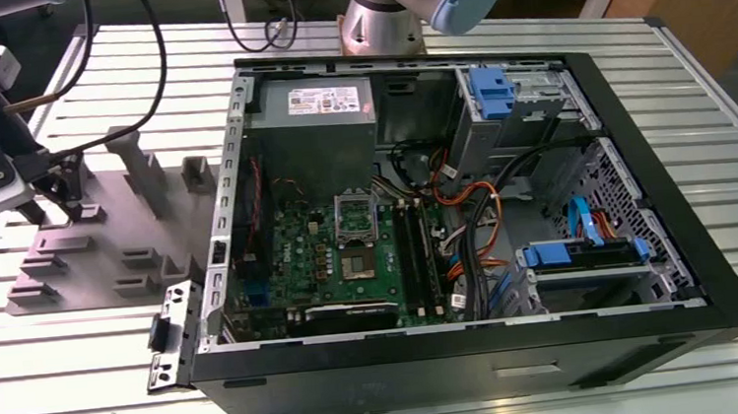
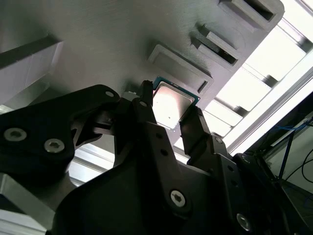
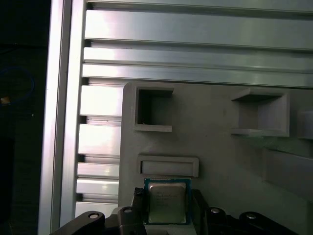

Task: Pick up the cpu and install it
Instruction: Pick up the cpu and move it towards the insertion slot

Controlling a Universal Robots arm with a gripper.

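Note:
The cpu (image 3: pixel 166 200), a small square chip with a silvery top and a thin blue-green rim, sits between the two black fingers of my gripper (image 3: pixel 167 210). In the second wrist view the fingers (image 2: pixel 195 125) press against opposite edges of the cpu (image 2: pixel 171 100), just over the grey fixture block (image 2: pixel 98 44). In the exterior view my gripper (image 1: pixel 50 207) hangs over the fixture block (image 1: pixel 108 237) at the exterior view's left, well apart from the open computer case (image 1: pixel 474 357). The bare socket (image 1: pixel 358 264) lies on the green motherboard (image 1: pixel 314 261) inside the case.
The fixture block has raised posts (image 1: pixel 142 170) and recessed pockets (image 3: pixel 152 110) around my gripper. Cables (image 1: pixel 476 218), memory sticks (image 1: pixel 415 253), blue drive brackets (image 1: pixel 584 252) and the power supply (image 1: pixel 315 107) crowd the case. The case walls rise around the board. Slatted aluminium table (image 1: pixel 80 388) underneath.

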